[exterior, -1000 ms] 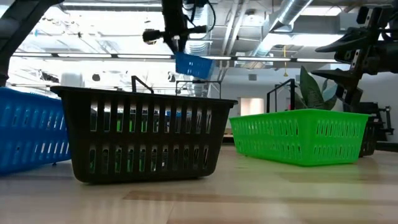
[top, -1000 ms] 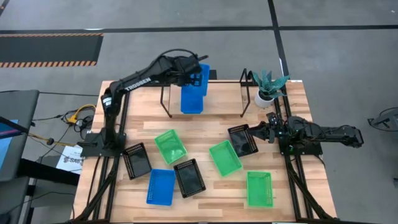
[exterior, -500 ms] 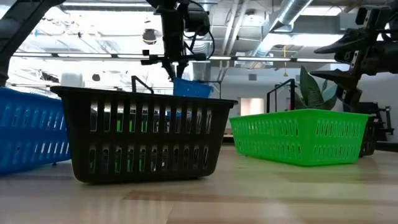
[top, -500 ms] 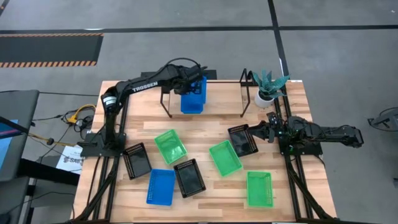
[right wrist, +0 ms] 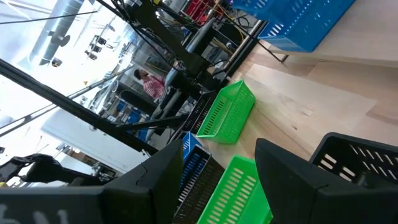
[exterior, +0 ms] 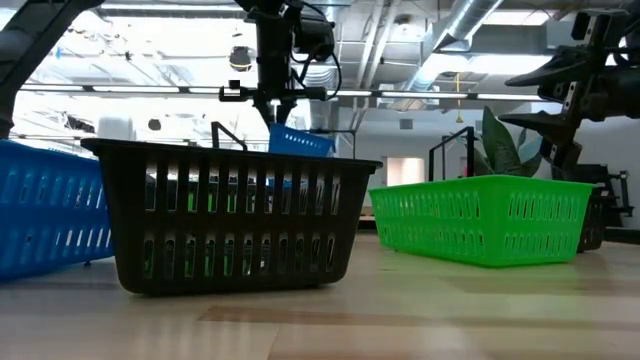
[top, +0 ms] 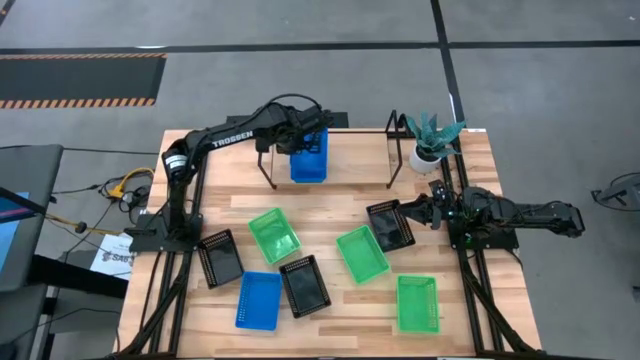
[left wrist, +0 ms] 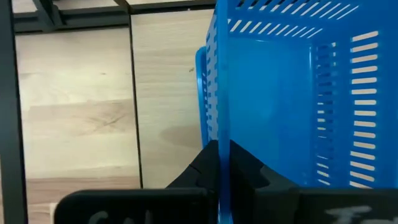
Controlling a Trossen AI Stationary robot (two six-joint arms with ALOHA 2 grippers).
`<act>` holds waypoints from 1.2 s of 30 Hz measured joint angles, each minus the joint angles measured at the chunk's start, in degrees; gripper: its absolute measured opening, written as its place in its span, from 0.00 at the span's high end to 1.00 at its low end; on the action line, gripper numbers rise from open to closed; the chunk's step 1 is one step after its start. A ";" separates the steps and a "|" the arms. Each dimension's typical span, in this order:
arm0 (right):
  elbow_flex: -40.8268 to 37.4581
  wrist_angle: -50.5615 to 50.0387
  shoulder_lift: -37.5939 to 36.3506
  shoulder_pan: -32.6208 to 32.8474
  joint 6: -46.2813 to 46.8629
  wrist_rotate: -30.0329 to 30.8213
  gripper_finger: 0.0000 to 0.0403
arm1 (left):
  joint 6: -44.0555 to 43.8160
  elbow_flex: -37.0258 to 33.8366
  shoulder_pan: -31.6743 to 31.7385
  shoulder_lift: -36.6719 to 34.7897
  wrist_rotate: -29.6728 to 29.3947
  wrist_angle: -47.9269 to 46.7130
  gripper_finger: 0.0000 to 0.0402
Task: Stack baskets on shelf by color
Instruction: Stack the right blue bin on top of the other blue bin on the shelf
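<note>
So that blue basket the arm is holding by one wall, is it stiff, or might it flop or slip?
Probably stiff: the blue basket keeps its box shape though the left tool pinches only one thin wall. Likely light, since its perforated sides are thin plastic. It could slip or swing, because that smooth wall is gripped at a single narrow spot.

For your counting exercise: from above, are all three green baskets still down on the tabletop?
Yes. The high view shows three green baskets on the tabletop, none on the shelf.
</note>
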 joint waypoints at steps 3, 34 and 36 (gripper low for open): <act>0.00 0.00 0.00 0.00 0.00 0.02 0.44 | 0.00 0.00 -0.12 0.00 0.03 1.33 1.00; 0.02 0.01 0.00 0.00 -1.01 0.07 0.44 | 0.57 0.00 -0.56 0.00 0.86 1.33 0.93; 0.02 0.02 0.00 0.00 -1.01 0.07 0.44 | 0.59 -0.67 -0.56 -0.03 0.38 2.39 0.93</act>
